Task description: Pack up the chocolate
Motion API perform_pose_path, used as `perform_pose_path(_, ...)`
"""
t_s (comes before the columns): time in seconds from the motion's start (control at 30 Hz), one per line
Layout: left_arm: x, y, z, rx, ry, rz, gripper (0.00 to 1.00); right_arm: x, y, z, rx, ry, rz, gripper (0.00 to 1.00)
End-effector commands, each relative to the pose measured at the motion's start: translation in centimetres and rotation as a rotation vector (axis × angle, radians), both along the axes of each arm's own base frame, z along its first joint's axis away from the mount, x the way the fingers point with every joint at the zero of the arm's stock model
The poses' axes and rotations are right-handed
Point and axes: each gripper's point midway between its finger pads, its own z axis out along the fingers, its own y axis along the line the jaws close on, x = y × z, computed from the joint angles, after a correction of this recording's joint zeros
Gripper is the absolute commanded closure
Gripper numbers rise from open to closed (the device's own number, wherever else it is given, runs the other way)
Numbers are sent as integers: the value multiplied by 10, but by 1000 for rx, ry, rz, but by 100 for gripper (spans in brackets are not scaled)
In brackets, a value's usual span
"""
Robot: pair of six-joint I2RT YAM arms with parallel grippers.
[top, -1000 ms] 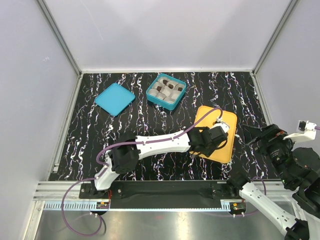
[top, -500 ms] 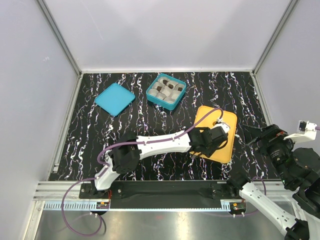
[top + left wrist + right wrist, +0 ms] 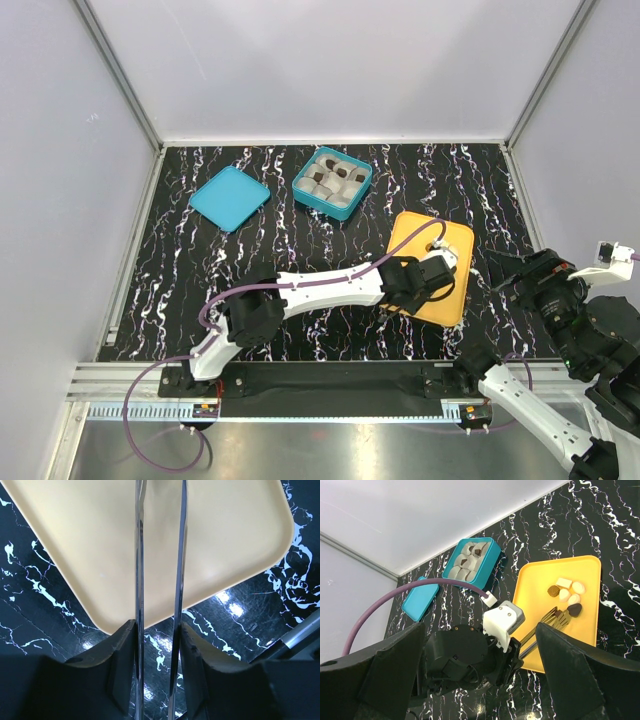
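Thin fingers (image 3: pixel 139 555) slightly parted, any hold at the tips unclear, the left gripper (image 3: pixel 561 616) should straddle the right-of-frame dark chocolate (image 3: pixel 574 610) on the yellow tray (image 3: pixel 535 590), then pinch gently.

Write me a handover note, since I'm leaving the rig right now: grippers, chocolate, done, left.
Left gripper: closing, empty, fingers over the yellow plastic tray, tips beside a dark chocolate piece.
Right gripper: open, empty, right of the tray.
Chocolate: about six loose pieces on the tray; at least two dark chocolates in grey paper cups inside the square teal box.
Done: few packed. Left: tray's pieces, then the flat teal lid lying beside the box.
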Motion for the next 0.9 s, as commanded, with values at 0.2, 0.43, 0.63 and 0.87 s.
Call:
perform_pose_path(0.2, 5, 0, 54, -98, -51, 22, 62, -1, -4, 5, 18, -21, -17, 0)
perform_pose_path(0.43, 7, 6, 72, -115, -74, 32, 62, -1, -4, 4, 19, -19, -16, 0)
perform_pose_path(0.63, 9, 13, 80, -115, -84, 46, 62, -1, -3, 4, 21, -21, -15, 0)
perform_pose_path(0.87, 38, 40, 99, -113, -122, 114, 62, -2, -4, 3, 23, -21, -15, 0)
